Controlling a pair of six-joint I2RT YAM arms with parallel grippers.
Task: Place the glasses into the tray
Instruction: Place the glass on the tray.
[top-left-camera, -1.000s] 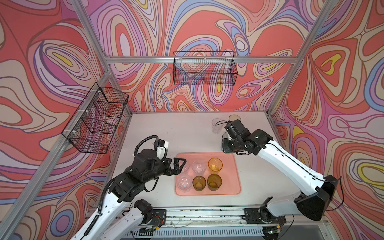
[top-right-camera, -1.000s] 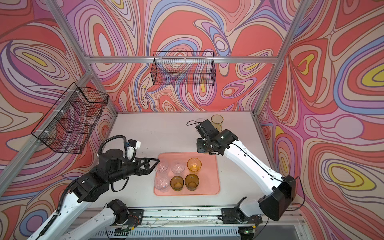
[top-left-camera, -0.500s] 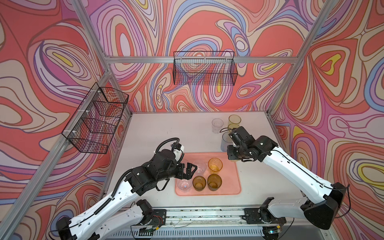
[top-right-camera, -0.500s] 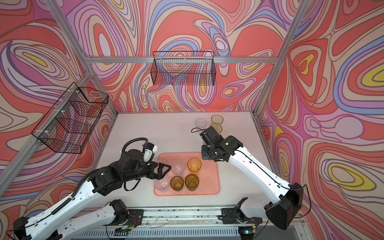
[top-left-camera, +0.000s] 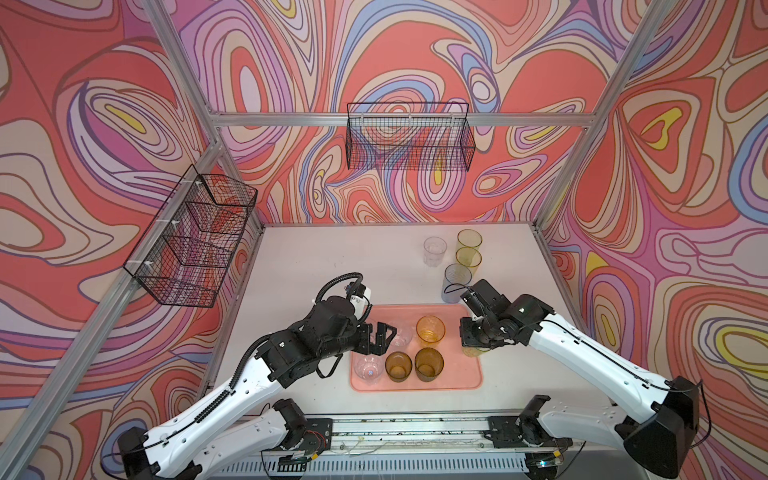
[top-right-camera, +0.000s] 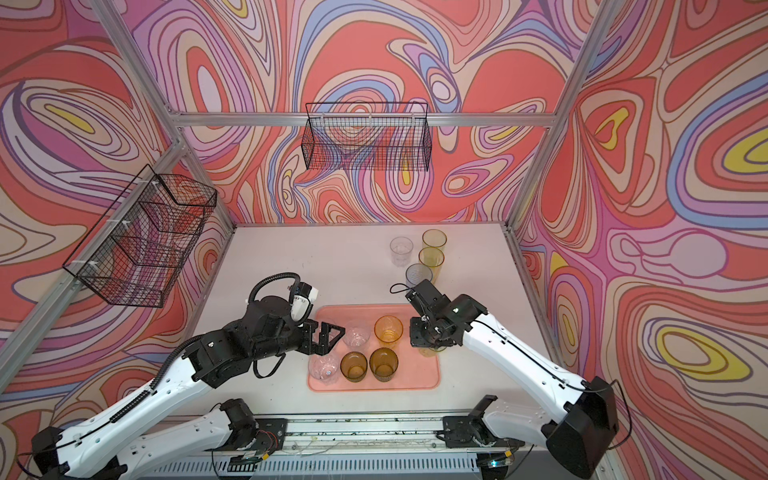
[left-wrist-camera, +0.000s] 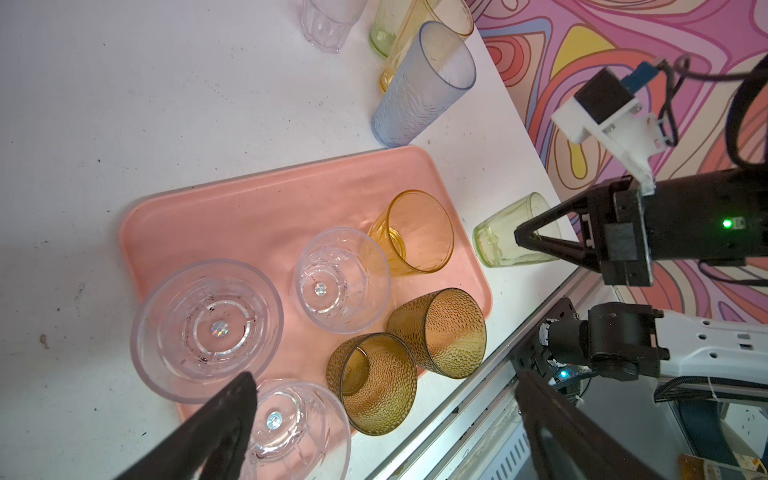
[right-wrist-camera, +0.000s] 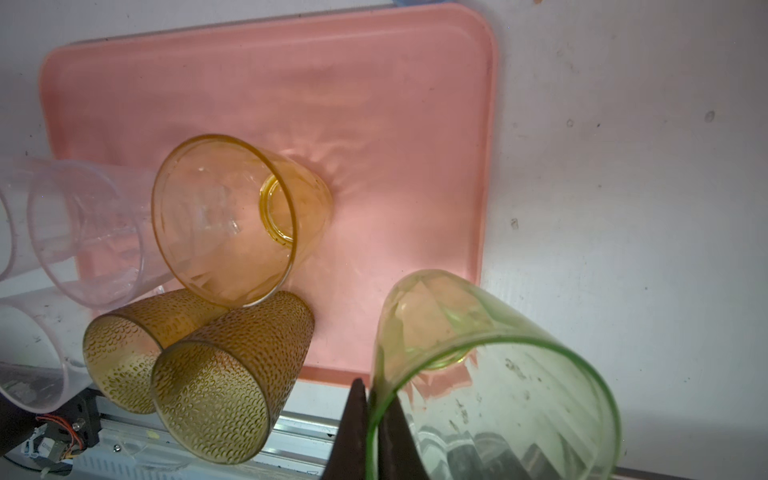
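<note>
Right gripper (left-wrist-camera: 524, 240): fingers (right-wrist-camera: 353, 436) clamped on rim of green tumbler (right-wrist-camera: 498, 374), at right edge of salmon tray (top-left-camera: 457, 376).
Left gripper (top-left-camera: 384, 334): fingers wide apart, holding nothing, above tray's left side.
On tray: clear tumblers (top-left-camera: 368, 369), amber tumbler (top-left-camera: 430, 330), two olive-brown tumblers (top-left-camera: 398, 366).
On table (top-left-camera: 332, 257), beyond tray: yellow tumblers (top-left-camera: 469, 245), blue-grey tumbler (top-left-camera: 456, 282).

Salmon-pink tray (left-wrist-camera: 249, 208); amber glass (left-wrist-camera: 415, 232); dimpled olive-brown glasses (left-wrist-camera: 374, 382); pale green glass (left-wrist-camera: 494, 245); rippled blue-grey glass (left-wrist-camera: 419, 91); black baskets (top-left-camera: 409, 137); swirled red-purple walls (top-left-camera: 415, 62).
</note>
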